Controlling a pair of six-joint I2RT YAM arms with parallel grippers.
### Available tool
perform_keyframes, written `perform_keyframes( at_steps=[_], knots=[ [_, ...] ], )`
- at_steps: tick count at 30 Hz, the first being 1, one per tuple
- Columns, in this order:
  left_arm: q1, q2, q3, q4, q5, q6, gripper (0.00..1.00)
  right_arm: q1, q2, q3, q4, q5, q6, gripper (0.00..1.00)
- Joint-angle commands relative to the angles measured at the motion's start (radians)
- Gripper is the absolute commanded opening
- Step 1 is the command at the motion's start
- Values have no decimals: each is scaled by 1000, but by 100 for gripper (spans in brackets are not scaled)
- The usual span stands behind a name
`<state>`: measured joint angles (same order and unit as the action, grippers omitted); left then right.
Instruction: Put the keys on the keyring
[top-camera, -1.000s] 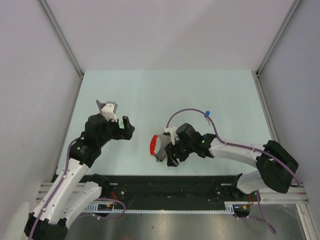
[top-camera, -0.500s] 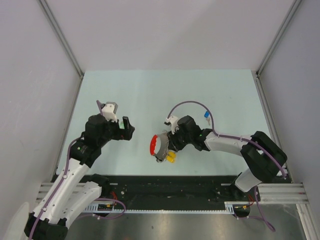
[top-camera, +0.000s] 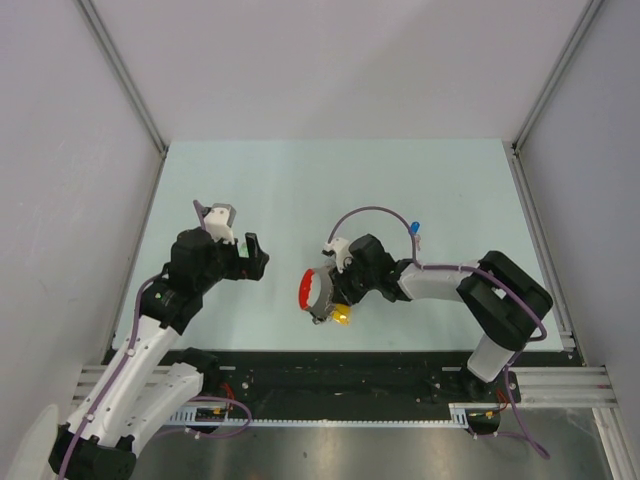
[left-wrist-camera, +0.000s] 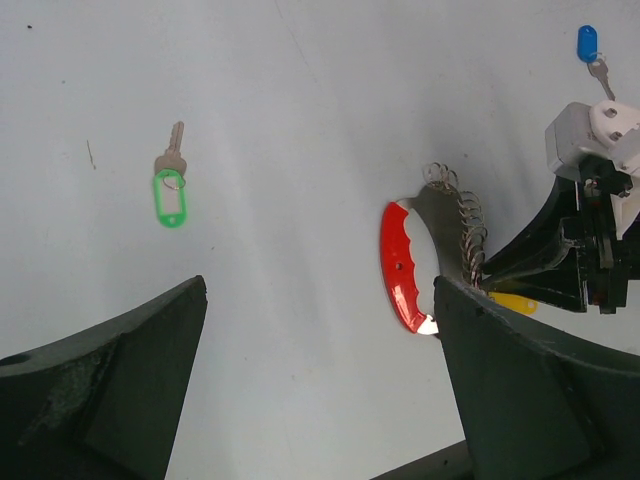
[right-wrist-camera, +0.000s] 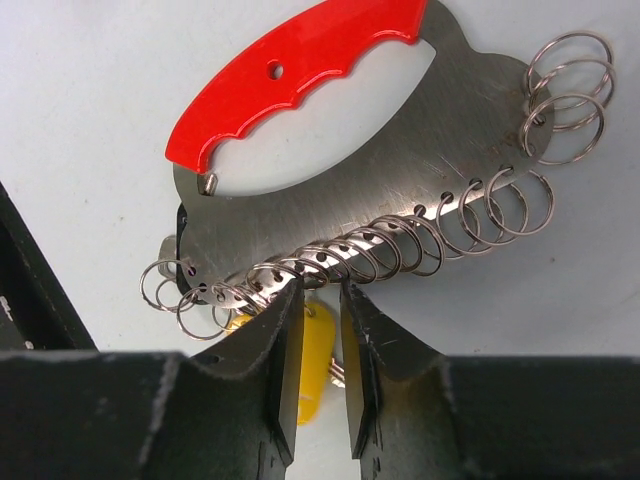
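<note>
Since a second ago the right gripper (top-camera: 340, 296) has moved down to the keyring (top-camera: 318, 292), uncovering a yellow cap (top-camera: 343, 316) at its near edge, and its fingers have narrowed. From overhead, the keyring lies on the pale tabletop (top-camera: 300, 190) just left of that gripper's tip. The blue key (top-camera: 414, 227) lies farther back to the right, and the left gripper (top-camera: 240, 238) hangs well apart on the left. Left wrist adds what overhead barely shows: the green key (left-wrist-camera: 170, 190), a silver blade with a green loop tag, lying flat beyond my widely spread left fingers (left-wrist-camera: 120, 380), touching neither. Right wrist gives the keyring close up: a grey metal plate with a curved red piece (right-wrist-camera: 290, 70) along the edge away from the fingers and a row of small wire rings (right-wrist-camera: 400, 240) along the edge nearest them. My right fingers (right-wrist-camera: 270, 340) stand close together at that ringed edge with the yellow cap in the slot between them; whether they actually press it I cannot tell.
</note>
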<state>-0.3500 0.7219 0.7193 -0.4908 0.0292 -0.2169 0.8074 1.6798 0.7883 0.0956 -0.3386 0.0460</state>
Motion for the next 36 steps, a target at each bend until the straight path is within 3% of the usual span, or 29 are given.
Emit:
perform_keyframes(
  at_steps=[1, 4, 6, 9, 15, 20, 26, 31, 36],
  knots=[
    [11, -1, -3, 4, 23, 56, 100, -7, 23, 35, 62, -16, -20, 25],
    [13, -3, -4, 6, 24, 54, 100, -4, 21, 45, 61, -7, -17, 26],
    [13, -4, -4, 6, 24, 56, 100, 4, 8, 45, 56, 24, -14, 32],
    [13, -7, -4, 5, 24, 56, 100, 21, -15, 45, 59, 110, -5, 31],
    [13, -10, -6, 8, 26, 56, 100, 42, -45, 45, 78, 294, 14, 8],
    [13, -13, -6, 8, 26, 57, 100, 52, -80, 45, 63, 277, 6, 0],
    [13, -16, -7, 6, 29, 56, 100, 67, -124, 45, 13, 260, 0, 0],
    [13, -18, -8, 8, 31, 57, 100, 70, -114, 45, 9, 208, 2, 15],
    [13, -21, -9, 9, 32, 57, 100, 79, -77, 45, 26, 201, 9, 18]
  ],
)
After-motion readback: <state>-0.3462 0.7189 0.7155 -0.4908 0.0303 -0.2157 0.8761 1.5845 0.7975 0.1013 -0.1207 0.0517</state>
